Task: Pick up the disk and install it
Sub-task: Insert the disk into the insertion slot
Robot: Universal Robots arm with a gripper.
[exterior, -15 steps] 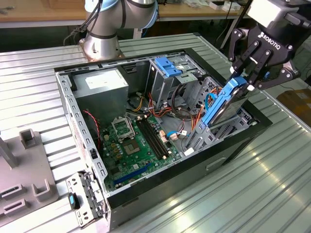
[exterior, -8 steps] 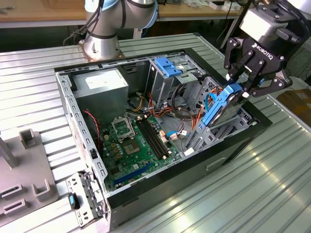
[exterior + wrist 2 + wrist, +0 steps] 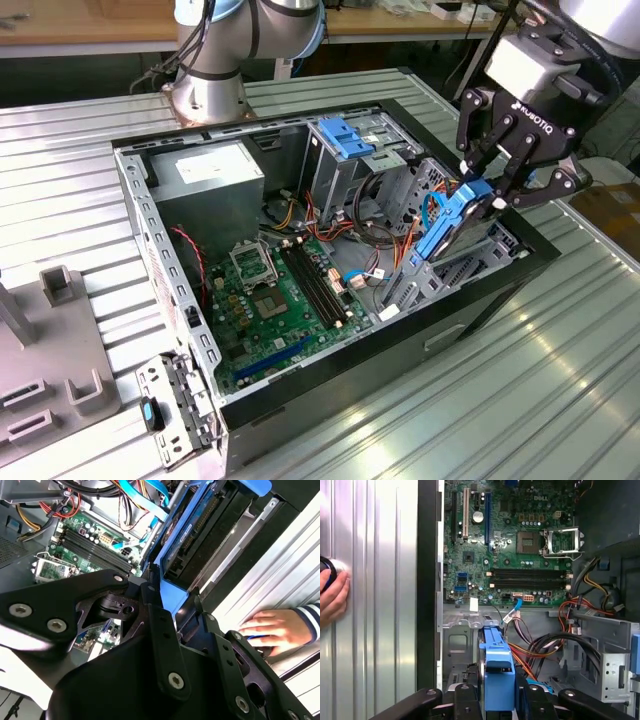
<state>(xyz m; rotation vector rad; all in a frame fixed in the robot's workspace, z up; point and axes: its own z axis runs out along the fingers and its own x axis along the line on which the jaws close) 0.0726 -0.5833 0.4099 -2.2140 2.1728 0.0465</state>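
Over the front corner of the computer case (image 3: 330,385), the gripper (image 3: 490,192) is clamping the disk (image 3: 448,228) edge-on and tilted. Judgement: the disk is needing squaring with the drive bay (image 3: 450,272) while clearing the cables (image 3: 385,238). A hand (image 3: 272,630) is resting just beside the case.

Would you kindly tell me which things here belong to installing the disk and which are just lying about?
For the job:
- gripper, shut on the disk
- open case, with the disk held tilted over it

Lying about:
- grey fixture on the table
- a person's hand resting on the table
- motherboard and power supply, untouched in the case
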